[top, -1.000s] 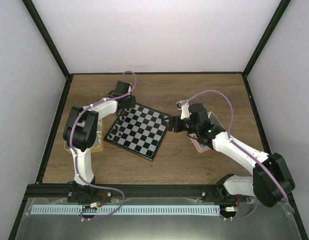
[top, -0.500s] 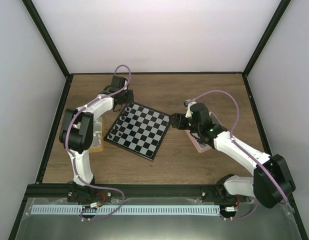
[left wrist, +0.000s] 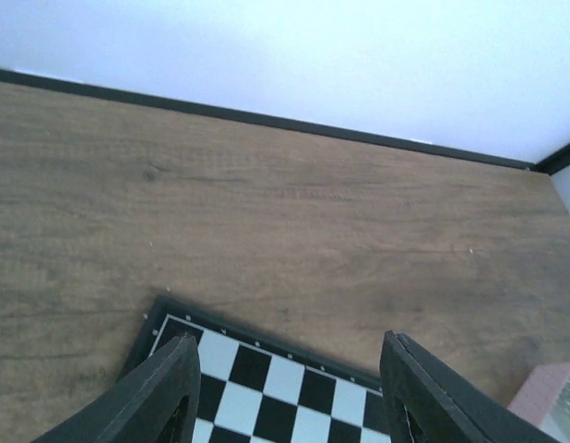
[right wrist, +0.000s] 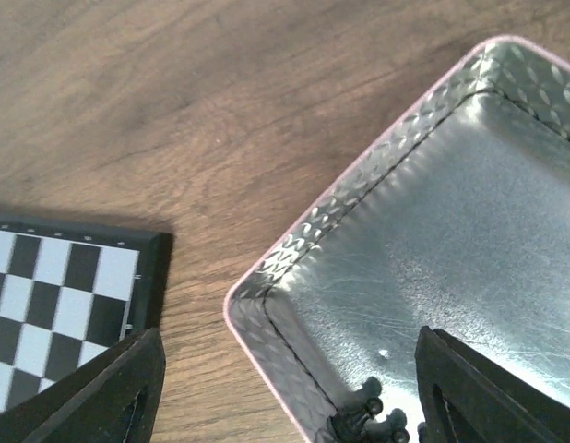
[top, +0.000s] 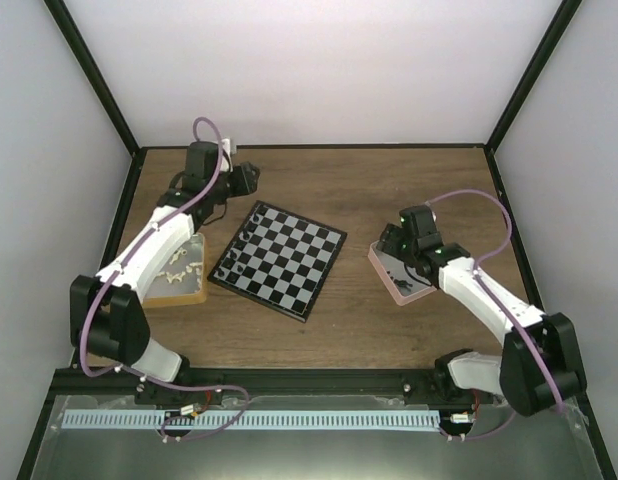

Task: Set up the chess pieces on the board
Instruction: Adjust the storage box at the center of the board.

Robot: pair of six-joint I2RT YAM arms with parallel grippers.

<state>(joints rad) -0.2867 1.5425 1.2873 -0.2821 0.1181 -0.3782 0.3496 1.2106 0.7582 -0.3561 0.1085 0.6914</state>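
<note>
Left hand (left wrist: 290, 343), part-open and empty, hovers just beyond the far corner of the board (top: 279, 258). Right hand (right wrist: 290, 337), wide open and empty, hovers right of the board over black chess pieces (right wrist: 368, 415) in a pink tray (right wrist: 368, 180).

Board (top: 279, 258) between two trays (top: 175, 298)

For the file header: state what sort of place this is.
Probably a robot test cell: plain white walls in a black frame enclose the wooden table, and the left arm and right arm are bolted to a rail at its edge.
</note>
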